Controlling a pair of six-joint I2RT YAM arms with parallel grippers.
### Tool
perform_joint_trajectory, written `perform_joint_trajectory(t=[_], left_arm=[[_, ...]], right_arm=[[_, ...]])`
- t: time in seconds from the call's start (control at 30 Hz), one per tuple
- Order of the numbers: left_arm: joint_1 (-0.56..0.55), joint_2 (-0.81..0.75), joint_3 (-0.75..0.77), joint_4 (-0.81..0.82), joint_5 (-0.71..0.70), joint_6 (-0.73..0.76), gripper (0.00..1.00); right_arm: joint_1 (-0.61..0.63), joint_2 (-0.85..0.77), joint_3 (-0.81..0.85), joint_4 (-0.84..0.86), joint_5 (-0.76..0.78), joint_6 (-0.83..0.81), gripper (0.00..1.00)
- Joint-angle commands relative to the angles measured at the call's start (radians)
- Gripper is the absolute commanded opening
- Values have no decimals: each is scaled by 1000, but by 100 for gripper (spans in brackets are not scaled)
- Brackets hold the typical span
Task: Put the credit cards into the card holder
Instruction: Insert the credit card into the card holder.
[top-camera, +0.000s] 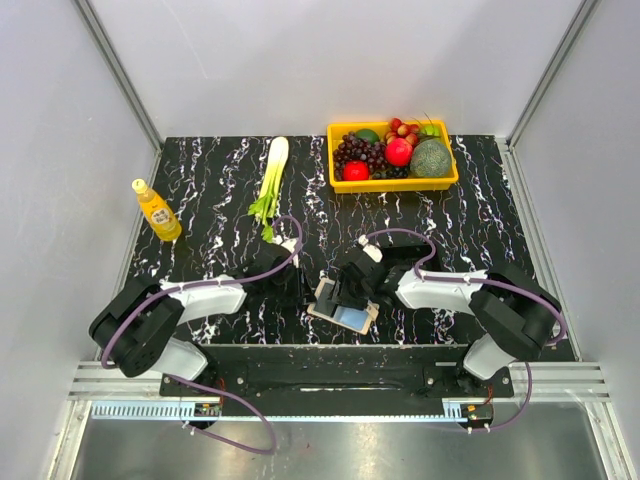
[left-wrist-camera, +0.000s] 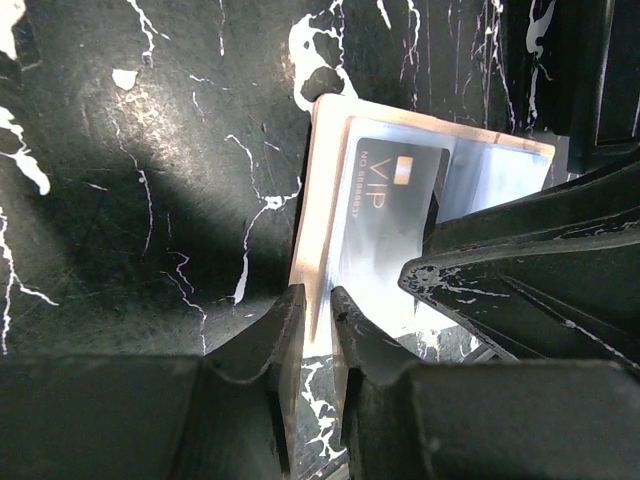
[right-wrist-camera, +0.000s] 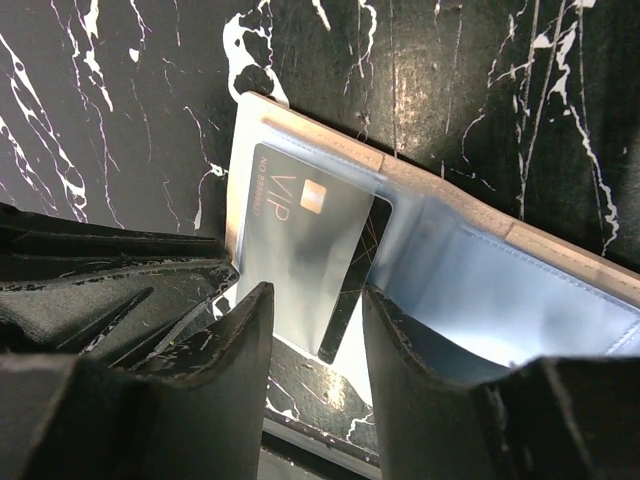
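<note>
Card holder (left-wrist-camera: 320, 200) lies open, left hand (left-wrist-camera: 317, 303) pinching its edge.

Dark card (right-wrist-camera: 303, 245): "VIP" in large letters; small number line illegible.

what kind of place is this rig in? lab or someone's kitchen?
Most likely a lab robot test cell, not a home: plain white walls on metal framing, robot arms bolted to a rail, and staged props, a fruit tray, bottle and leek, on a marble-look table.
</note>
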Motion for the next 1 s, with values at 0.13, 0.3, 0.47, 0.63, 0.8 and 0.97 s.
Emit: perform_joint_trajectory(t=[0.13,0.3,0.47,0.63,0.8,0.97], left_arm=[[-4,34,-1,68,63,0,20],[-7,41,-20,87,78,-6,18],[-9,26,-41,85,61,-17,18],[-9,-29,-44,30,-5,-26,17],[-8,-101,-6,-59,-63,5,18],[-8,-139,37,-117,-81,22,21]], right_arm=[[-9,30,-3,122,-13,-16,44],[-14,48,1,134,-16,-34,42],[-14,33,32,96,4,-56,46],[-16,-31,42,-34,100,-68,48],[-14,-99,52,-100,140,-91,50],[-14,-155,50,-148,186,-98,49]])
